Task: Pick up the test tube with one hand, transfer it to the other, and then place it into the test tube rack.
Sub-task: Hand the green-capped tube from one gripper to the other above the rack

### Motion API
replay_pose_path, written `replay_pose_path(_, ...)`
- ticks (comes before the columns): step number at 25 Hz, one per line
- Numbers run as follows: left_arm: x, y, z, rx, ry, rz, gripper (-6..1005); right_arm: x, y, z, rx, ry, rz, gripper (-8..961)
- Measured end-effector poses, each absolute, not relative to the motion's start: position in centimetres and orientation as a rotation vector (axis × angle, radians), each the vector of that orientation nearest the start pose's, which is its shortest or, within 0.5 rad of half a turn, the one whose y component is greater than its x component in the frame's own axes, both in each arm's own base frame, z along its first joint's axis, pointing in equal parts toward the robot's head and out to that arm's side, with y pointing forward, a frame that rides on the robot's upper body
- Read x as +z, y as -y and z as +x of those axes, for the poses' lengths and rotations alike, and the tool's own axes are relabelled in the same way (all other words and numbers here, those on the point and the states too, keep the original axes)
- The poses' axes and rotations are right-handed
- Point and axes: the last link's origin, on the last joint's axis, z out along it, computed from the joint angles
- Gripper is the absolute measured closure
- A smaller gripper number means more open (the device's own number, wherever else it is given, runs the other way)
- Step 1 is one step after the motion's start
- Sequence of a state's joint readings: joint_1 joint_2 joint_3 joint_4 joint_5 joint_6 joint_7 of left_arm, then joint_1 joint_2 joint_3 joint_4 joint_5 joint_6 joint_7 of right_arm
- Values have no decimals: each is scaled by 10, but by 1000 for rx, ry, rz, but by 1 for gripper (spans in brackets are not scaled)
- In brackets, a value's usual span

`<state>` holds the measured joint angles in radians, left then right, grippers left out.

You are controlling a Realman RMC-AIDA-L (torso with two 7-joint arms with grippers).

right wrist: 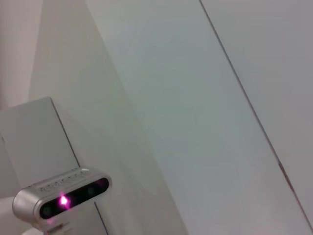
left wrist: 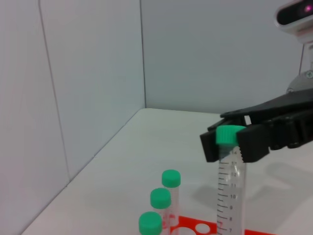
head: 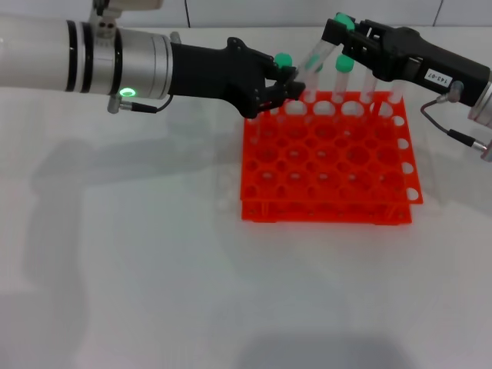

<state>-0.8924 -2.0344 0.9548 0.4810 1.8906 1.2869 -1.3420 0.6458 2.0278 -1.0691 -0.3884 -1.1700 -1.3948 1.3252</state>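
Note:
The orange-red test tube rack (head: 327, 165) stands on the white table. My right gripper (head: 338, 32), on the black labelled arm, is shut on the green cap of the test tube (head: 317, 58) and holds it tilted above the rack's far edge. My left gripper (head: 296, 86), on the silver-white arm, is at the tube's lower end, by the rack's far left corner. The left wrist view shows the right gripper (left wrist: 230, 142) clamped on the cap, with the clear tube (left wrist: 231, 191) hanging upright below it. The right wrist view shows none of these.
Other green-capped tubes stand in the rack's far row (head: 344, 64) (head: 283, 59); three show in the left wrist view (left wrist: 160, 198), beside the rack's edge (left wrist: 195, 228). A wall runs behind the table. A camera unit (right wrist: 63, 198) shows in the right wrist view.

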Motion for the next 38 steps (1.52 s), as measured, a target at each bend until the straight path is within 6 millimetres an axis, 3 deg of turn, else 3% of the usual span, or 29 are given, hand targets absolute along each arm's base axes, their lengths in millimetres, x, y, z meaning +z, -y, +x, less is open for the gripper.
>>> replay_pose_path(9,-39,-411,-150,-515,300,-2876,652,-2,-380,196,1287,-697,-2409,705)
replay_pose_path(16,-31,-405,-148,-455,339,-2889,334,0,-380,196,1287,-690,-2405,705)
replay_pose_path(20,-9,-397,-142,-470,354,-2893,183,2,-381,196,1281,-680,-2409,705)
replay_pose_path(25,33,-385,-142,-456,438,-2836,147,3,-381,197,1266,-671,-2417,705)
replay_pose_path(31,77,-356,-166,-426,566,-2729,112,4,-382,198,1215,-635,-2453,705)
replay_pose_path(38,110,-300,-217,-378,654,-2499,118,5,-386,192,1185,-598,-2475,705)
